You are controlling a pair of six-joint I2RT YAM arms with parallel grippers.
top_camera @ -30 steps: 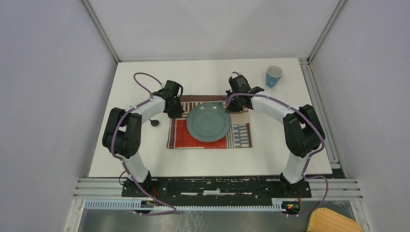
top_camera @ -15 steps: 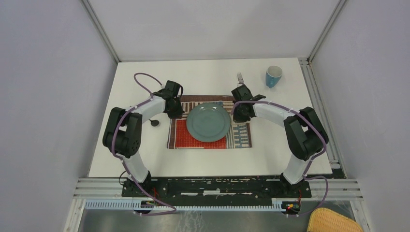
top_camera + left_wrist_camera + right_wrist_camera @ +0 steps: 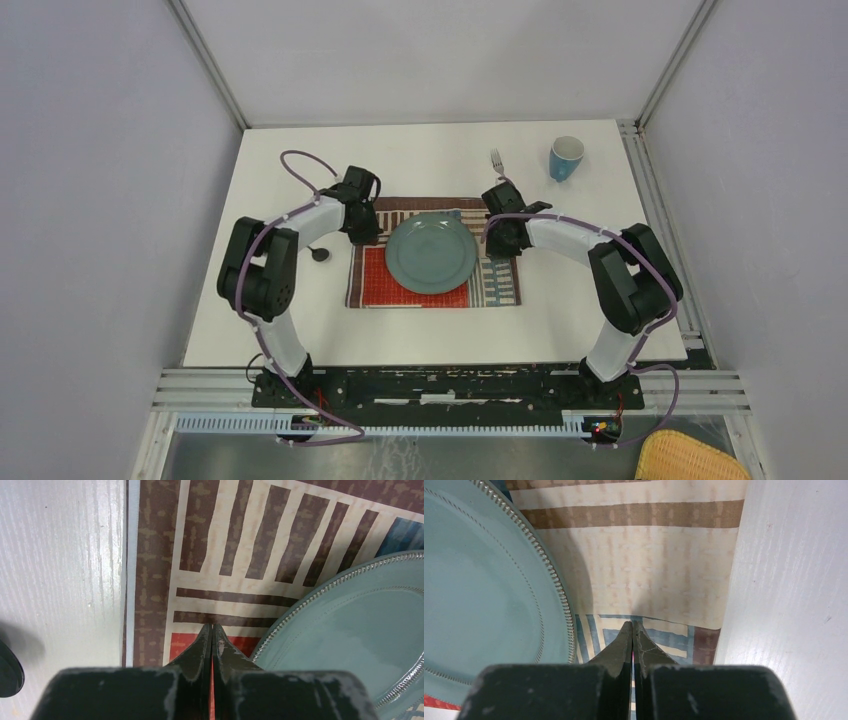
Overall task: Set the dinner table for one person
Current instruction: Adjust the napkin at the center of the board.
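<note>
The large white rectangular table (image 3: 420, 160) in front of me has a smooth matte top with metal rails along its edges. A striped patchwork cloth placemat (image 3: 400, 290) in brown, cream, red and blue lies flat at its middle, its edges square to the table's. Towards the far right corner a blue cup (image 3: 566, 157) stands with its mouth open to the camera above. Just left of it lies a metal fork (image 3: 495, 160), its tines pointing away from me. Near the placemat's left edge, not touching it, sits a small dark round thing (image 3: 320, 253), too small for me to name.
</note>
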